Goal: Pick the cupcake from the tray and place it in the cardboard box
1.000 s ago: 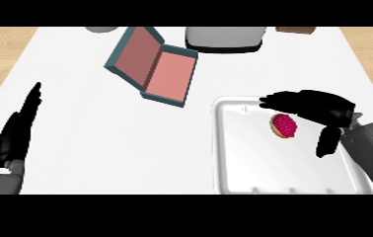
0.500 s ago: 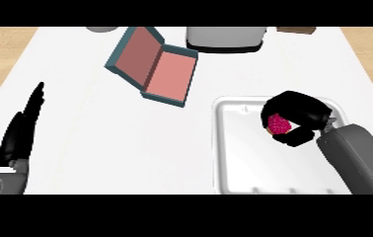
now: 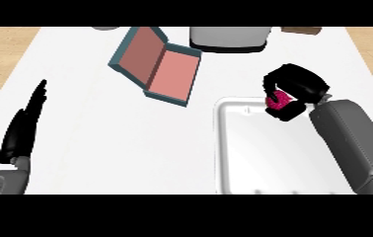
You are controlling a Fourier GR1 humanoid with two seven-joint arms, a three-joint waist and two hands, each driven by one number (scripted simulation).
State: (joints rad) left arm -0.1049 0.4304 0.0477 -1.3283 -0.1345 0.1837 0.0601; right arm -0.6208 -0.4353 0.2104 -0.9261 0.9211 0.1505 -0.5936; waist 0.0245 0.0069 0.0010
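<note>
Pink-frosted cupcake [image 3: 278, 101] is gripped in the black right hand [image 3: 295, 90], fingers [image 3: 277, 77] curled round it so only the pink top is seen. Hand and cupcake are positioned over the middle of the far edge of the white rectangular tray [image 3: 237, 147], whose interior is seen bare. Whether the cupcake touches the tray cannot be told.

Open cardboard box with pink interior and teal outer walls [image 3: 171, 75] is located on the white surface [image 3: 109, 132], far and left of the tray, lid tilted up to the left; nothing is seen inside it.

Left hand [image 3: 22, 130] is rested at the left edge, fingers straight, nothing held.

Grey rounded appliance [image 3: 229, 37] is located at the far edge.
</note>
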